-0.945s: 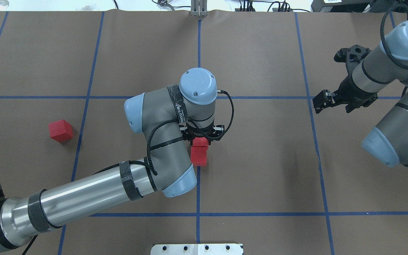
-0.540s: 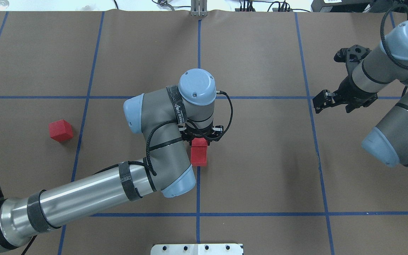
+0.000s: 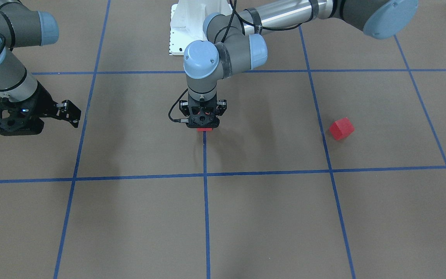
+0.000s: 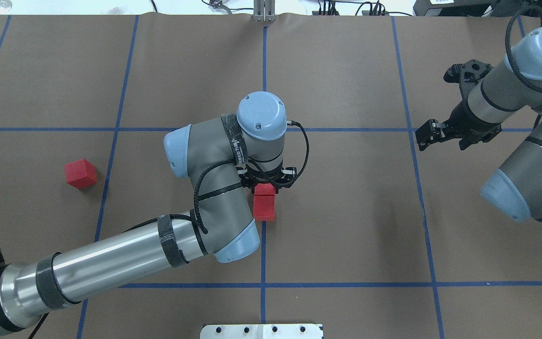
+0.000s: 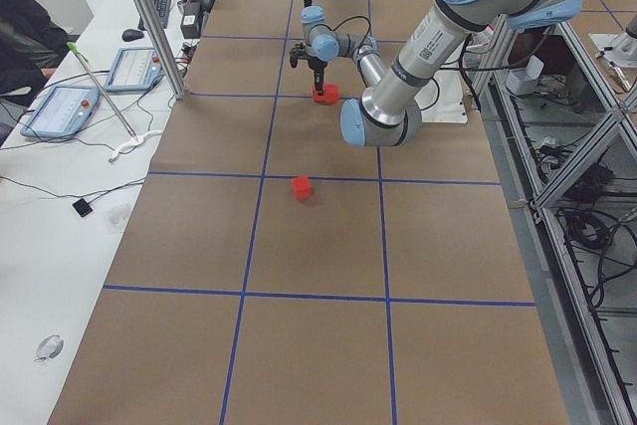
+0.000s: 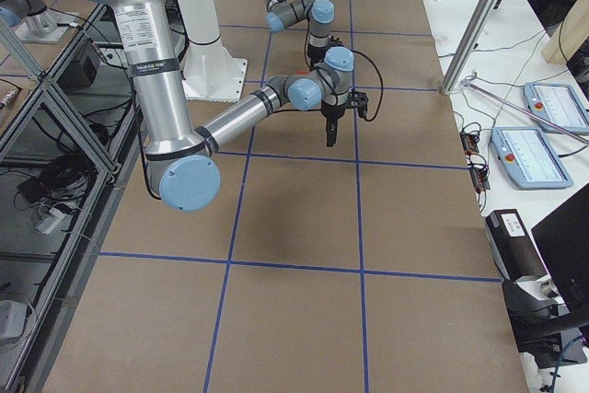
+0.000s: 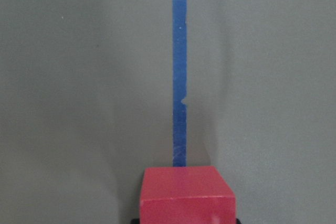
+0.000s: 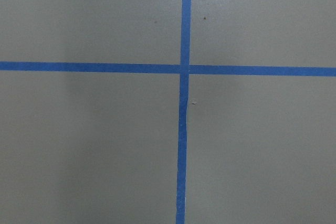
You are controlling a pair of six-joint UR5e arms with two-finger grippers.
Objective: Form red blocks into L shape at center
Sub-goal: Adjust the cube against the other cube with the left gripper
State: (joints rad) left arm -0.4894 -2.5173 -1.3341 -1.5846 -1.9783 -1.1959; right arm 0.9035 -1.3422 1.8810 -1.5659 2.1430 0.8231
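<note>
Barely anything's moved this past second. The left end effector (image 4: pixel 267 184) is still clamped on a red block (image 4: pixel 265 189) at desk (image 4: pixel 346 212) center, touching the second block (image 4: pixel 264 208), so I'd guess release is next. The third block (image 4: pixel 81 173) waits well off left. The right end effector (image 4: pixel 422 136) sits wide and idle.

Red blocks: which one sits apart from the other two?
The lone red block on the robot's left, past a blue grid line. The other two sit adjacent at center, one in the left gripper.

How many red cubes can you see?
3 small matte red cubes: the lone cube on the robot's left, the centre-line cube, and the gripped cube beside it in the left gripper.
</note>
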